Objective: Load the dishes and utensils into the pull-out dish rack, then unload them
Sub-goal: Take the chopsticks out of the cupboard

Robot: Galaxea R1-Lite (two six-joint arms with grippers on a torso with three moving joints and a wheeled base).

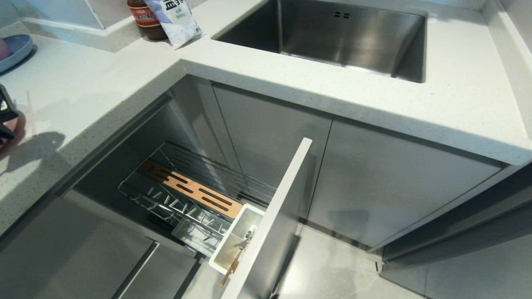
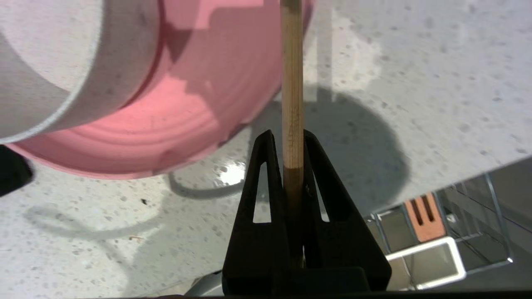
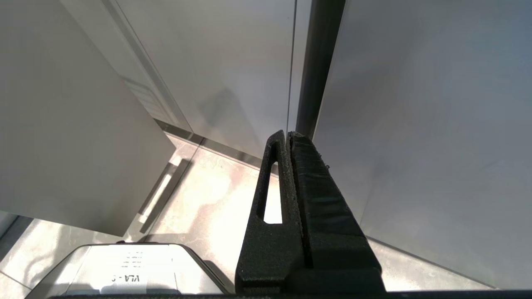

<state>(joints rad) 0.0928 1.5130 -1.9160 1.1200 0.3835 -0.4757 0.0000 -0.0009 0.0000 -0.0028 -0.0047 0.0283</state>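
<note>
The left gripper (image 2: 287, 137) clenched a slim round wooden chopstick (image 2: 292, 91) between its black ribbed fingers, above the speckled stone counter (image 2: 415, 83), beside the glossy pink plate (image 2: 199, 108) carrying the matte off-white bowl (image 2: 62, 62). The chrome wire rack (image 1: 195, 199) stood pulled out, its white plastic box (image 1: 237, 241) holding a chopstick and silver cutlery. The right gripper (image 3: 289, 137) hung shut and empty before smooth grey cabinet doors.
</note>
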